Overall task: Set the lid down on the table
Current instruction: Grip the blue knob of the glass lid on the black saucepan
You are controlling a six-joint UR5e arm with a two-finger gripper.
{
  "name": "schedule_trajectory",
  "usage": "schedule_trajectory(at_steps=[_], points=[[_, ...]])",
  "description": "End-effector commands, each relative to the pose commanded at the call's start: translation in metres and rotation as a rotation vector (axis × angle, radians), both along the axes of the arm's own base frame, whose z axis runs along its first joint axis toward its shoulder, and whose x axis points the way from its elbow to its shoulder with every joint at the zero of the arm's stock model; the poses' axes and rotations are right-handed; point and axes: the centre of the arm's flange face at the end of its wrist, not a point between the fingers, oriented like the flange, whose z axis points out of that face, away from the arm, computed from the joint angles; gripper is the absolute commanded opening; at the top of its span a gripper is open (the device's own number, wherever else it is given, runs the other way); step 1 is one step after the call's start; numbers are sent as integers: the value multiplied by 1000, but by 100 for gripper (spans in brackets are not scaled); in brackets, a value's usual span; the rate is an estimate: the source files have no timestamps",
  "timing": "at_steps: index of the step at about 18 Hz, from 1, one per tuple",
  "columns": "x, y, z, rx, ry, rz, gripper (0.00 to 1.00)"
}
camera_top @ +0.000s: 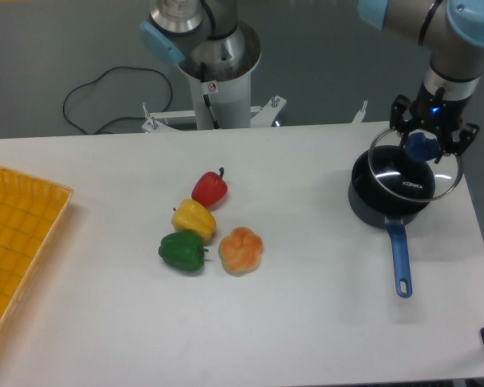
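White and wide, the table (306, 322) fills most of the view, with a grey floor behind it. On the right side of the table sits a dark saucepan (379, 205) with a long blue handle that points toward the front edge.

Just above the saucepan is the lid (403, 179). It is round and see-through, with a thin metal rim and a blue knob in the middle. The lid is tilted and lifted a little, so its front part leans over the top of the saucepan. I cannot tell if its low edge touches the pan.

The gripper (426, 145) hangs right over the saucepan. Its two black fingers are closed on the blue knob, one on each side, and they hold the lid up.

Well to the left of the saucepan, near the middle of the table, lie four toy peppers close together: a red pepper (210, 189), a yellow pepper (194, 218), a green pepper (181, 251) and an orange pepper (241, 250). Far to the left of the saucepan, at the table's edge, is a yellow tray (20, 234) with a grid of squares.
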Motion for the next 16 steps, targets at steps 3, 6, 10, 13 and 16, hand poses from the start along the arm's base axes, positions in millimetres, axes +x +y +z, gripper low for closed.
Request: schedule_trajectory(at_steps=[3,6,10,13,16], points=[[1,5,-1,1,1,-6,52],[1,6,0,1,3,-5,52],[5,12,-1,-1,-5,-2,52],[14,31,-2,3,-7,20,52],[27,61,-8,-2,-14,37,52]])
